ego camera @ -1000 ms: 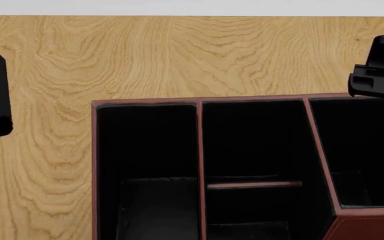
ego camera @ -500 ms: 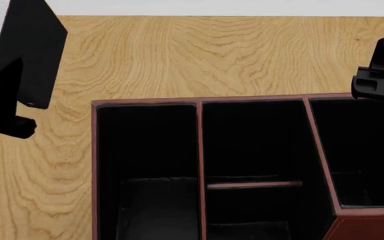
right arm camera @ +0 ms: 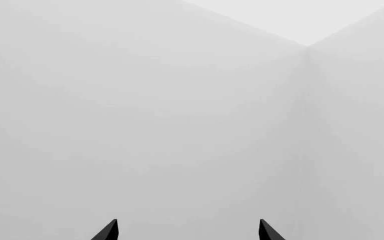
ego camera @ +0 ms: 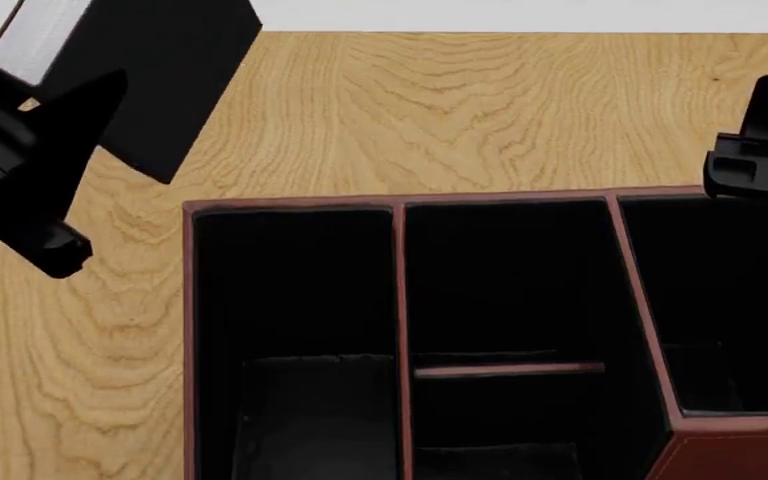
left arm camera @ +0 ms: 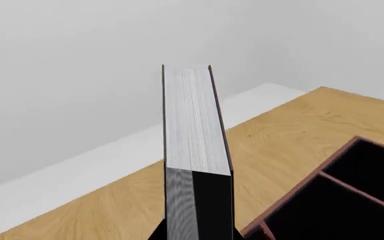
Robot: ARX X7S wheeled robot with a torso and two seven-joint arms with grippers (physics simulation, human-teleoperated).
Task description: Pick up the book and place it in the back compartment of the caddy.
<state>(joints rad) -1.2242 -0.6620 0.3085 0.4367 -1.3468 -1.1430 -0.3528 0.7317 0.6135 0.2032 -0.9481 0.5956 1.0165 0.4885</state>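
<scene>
Book (ego camera: pixel 157 70) is pinched tight in the left gripper (ego camera: pixel 37 160), up in the air beside the maroon caddy (ego camera: pixel 291 207), likely so it can drop into the back compartment (ego camera: pixel 504 285), while the right gripper (right arm camera: pixel 186 231) waits spread wide.

The head camera looks down close on the caddy (ego camera: pixel 398 215); the left wrist camera sees its corner too.

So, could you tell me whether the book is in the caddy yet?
Not yet: the book hangs in the left gripper over the table, outside the caddy.
</scene>
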